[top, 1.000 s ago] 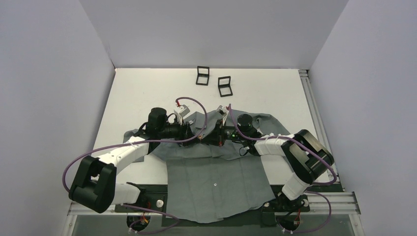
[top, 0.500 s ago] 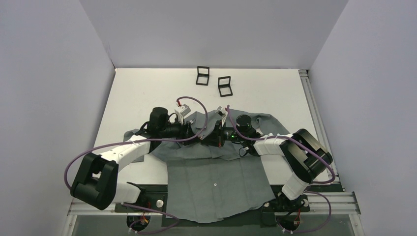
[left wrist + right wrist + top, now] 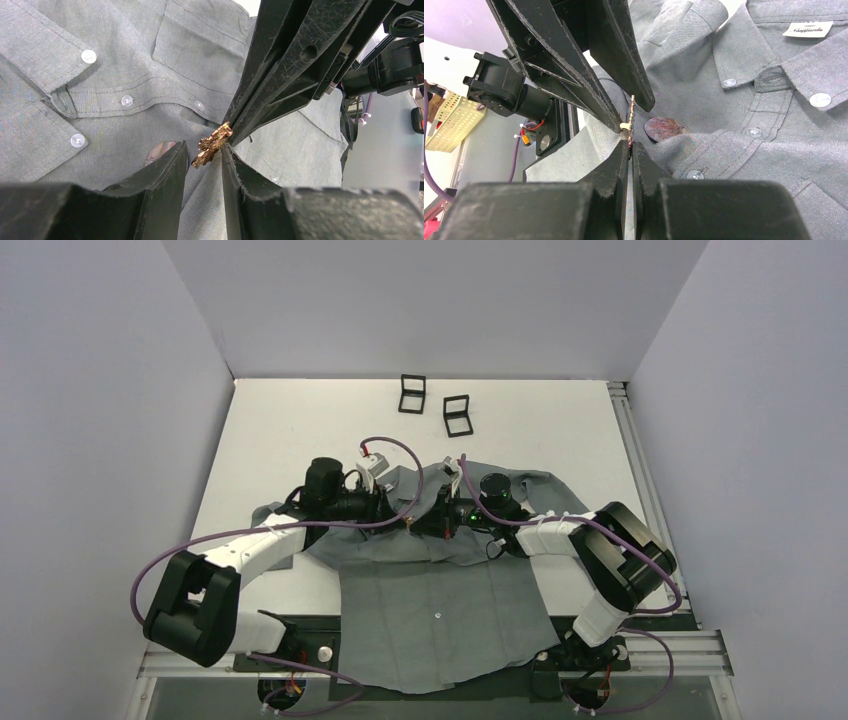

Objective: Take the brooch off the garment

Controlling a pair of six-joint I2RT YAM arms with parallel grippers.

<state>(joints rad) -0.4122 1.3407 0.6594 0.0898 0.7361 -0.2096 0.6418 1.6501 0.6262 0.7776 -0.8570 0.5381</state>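
White bench point(image 3: 280, 440) between pale walls, and the grey garment point(image 3: 440, 610) is spread across its near half, hem at the near edge and collar toward the far side. Two small black boxes point(image 3: 412, 393) sit well apart from it near the far wall. Both arms reach in and meet nose to nose over the chest of the shirt. The right hand point(image 3: 629, 146) is clamped tight on the brooch, a thin gold filigree piece point(image 3: 212, 144), which stands edge-up out of its tips above a raised ridge of cloth. The left hand point(image 3: 203, 152) comes in from the opposite side with its fingers narrowly parted, one on each side of that gold piece, with a gap showing between them. And a round reddish-brown disc lies flat on the fabric just beside the meeting fingertips, next to the placket and its white buttons point(image 3: 753, 132); from the left wrist camera it is half hidden behind a finger.
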